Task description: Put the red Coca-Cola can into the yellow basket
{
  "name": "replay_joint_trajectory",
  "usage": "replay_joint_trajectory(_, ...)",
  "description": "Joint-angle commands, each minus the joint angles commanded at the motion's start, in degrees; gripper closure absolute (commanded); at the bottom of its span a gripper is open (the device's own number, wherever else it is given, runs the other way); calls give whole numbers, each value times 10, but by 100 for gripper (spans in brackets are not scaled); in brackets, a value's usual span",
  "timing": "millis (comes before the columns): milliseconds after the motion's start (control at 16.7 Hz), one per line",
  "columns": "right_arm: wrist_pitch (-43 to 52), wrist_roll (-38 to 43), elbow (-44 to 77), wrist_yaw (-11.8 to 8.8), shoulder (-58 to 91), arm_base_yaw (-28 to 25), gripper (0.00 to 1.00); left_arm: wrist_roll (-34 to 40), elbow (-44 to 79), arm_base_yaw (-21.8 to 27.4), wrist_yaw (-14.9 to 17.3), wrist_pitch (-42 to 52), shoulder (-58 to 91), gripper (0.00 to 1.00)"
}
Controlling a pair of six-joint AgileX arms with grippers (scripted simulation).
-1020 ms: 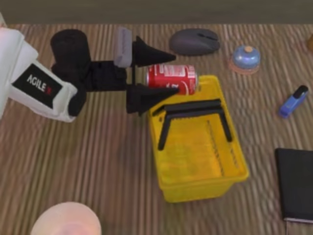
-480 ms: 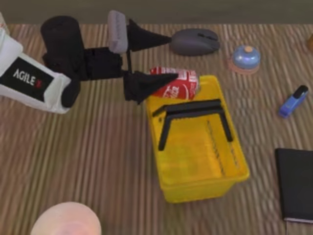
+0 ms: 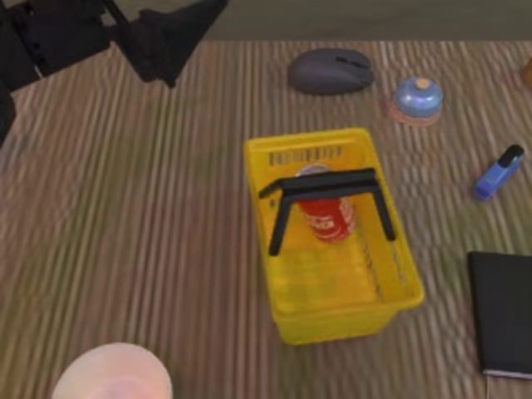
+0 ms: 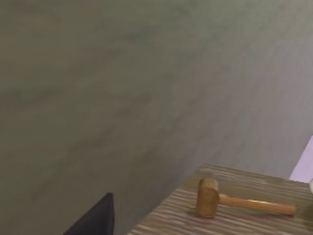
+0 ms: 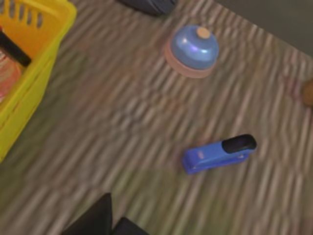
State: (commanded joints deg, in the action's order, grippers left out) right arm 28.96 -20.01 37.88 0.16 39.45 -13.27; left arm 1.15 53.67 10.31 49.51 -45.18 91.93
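Drop looks done: red Coca-Cola can [image 3: 327, 216] lying inside the yellow basket [image 3: 391, 312], under its black handles [image 3: 328, 184]. Left gripper [image 3: 170, 33] up at the table's far left corner, well apart from the basket; jaws probably spread, hard to tell. Nothing held. Next: park the arm.

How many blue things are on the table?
2: a blue bell near the table's far edge, right of the grey mouse, and a blue stapler nearer the right edge. Anything beyond the views stays unseen.
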Motion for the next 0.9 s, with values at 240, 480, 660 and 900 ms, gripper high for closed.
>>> replay_joint_trajectory(240, 144, -108, 230, 2, 243, -71, 0, 18, -137, -38, -135, 128, -242, 0)
replay_joint_trajectory(480, 284, -214, 458, 3, 484, -141, 0, 25, -285, -71, -267, 258, -487, 0)
replay_joint_trajectory(660, 380, -283, 605, 3, 640, -187, 0, 21, -385, -91, -353, 340, -659, 0)
replay_joint_trajectory(900, 481, -352, 742, 2, 791, -234, 0, 5, -485, -108, -444, 416, -833, 0)
